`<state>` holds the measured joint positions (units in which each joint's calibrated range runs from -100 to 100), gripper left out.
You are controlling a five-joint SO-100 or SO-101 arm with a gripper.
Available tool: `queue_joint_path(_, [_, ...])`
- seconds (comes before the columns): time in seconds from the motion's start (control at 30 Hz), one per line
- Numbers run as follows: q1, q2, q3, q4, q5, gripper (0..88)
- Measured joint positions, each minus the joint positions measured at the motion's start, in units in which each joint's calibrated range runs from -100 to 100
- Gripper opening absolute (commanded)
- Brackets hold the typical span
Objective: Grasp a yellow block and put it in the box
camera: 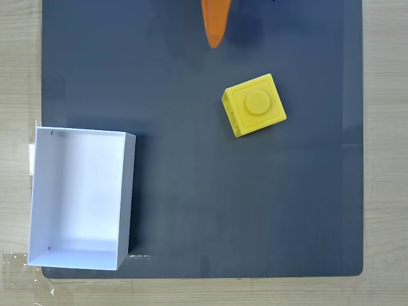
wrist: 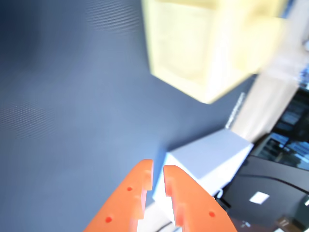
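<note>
The yellow block (camera: 255, 105) lies stud-up on the dark mat, right of centre in the fixed view and slightly rotated. The white box (camera: 126, 197) stands open and empty at the mat's lower left. My orange gripper (camera: 215, 35) comes in from the top edge, its tip above and left of the block and clear of it. In the wrist view the gripper (wrist: 158, 169) is shut with only a thin slit between the fingers (wrist: 133, 193) and nothing held. The block (wrist: 203, 43) looms blurred ahead of it, with the box (wrist: 212, 154) just past the fingertips.
A dark grey mat (camera: 204, 210) covers most of the light wooden table (camera: 386, 159). Clear tape (camera: 16, 261) sits by the box's lower left corner. Black equipment (wrist: 270, 188) shows beyond the table edge in the wrist view.
</note>
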<state>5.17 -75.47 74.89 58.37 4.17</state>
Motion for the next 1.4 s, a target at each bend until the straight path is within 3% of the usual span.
queue_joint_path(0.23, [-1.17,24.69,-29.54,6.23,0.26,3.3])
queue_joint_path(0.43, [-2.88,43.24,-47.52,19.3,6.08,5.6])
queue_joint_path(0.7, [-3.69,59.5,-57.72,24.92,8.45,39.4])
queue_joint_path(0.87, [-4.05,64.64,-59.35,25.62,8.45,51.0])
queue_joint_path(1.13, [-7.56,72.57,-59.35,24.58,8.19,52.1])
queue_joint_path(1.4, [-9.45,82.01,-59.53,16.27,8.24,51.5])
